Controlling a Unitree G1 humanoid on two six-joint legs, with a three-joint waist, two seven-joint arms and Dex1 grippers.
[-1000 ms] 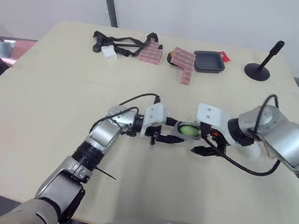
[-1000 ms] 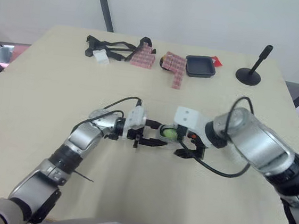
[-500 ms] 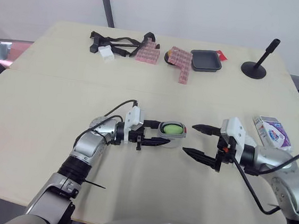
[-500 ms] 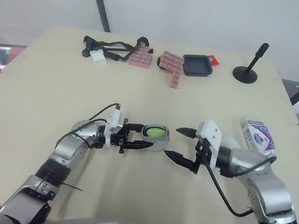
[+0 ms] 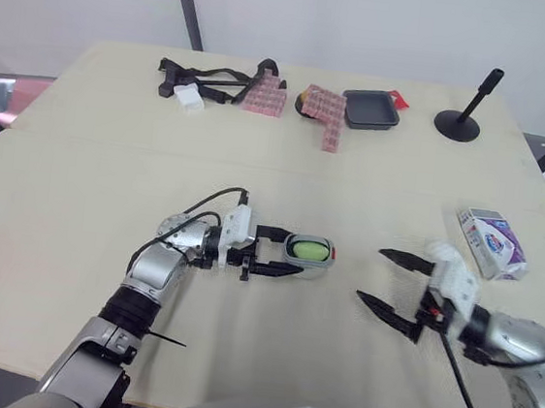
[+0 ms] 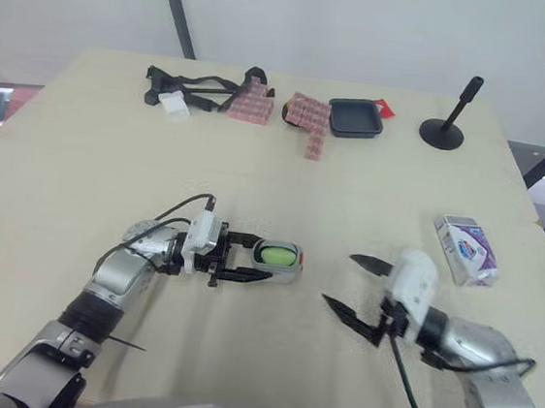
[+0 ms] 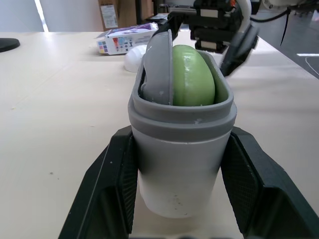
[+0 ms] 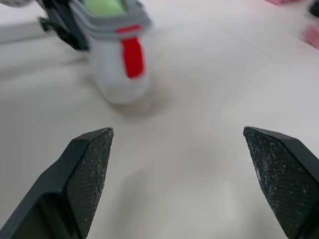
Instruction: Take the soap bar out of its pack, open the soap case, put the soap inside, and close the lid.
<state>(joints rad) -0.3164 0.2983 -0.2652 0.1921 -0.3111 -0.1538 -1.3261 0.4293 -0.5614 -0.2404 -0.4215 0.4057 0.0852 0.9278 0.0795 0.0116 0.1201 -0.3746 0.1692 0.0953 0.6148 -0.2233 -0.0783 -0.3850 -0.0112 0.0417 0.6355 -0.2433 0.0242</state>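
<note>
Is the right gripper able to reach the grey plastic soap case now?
Probably yes: the open right gripper faces the grey soap case, with only bare table between them.

bare pale tabletop [image 5: 351, 202] lies open between the grey oval soap case [image 5: 309, 250] and the spread right pincer [image 5: 371, 273]; the white-and-purple cardboard soap pack [image 5: 491, 243] sits near its outer side, seemingly clear of it.

We are seeing a green soap [image 7: 192, 74] sitting in a grey case [image 7: 179, 164] with a red latch [image 8: 130, 57]. At three o'clock a white pack [image 5: 491, 243] is showing purple print on the cream table [image 5: 79, 193].
</note>
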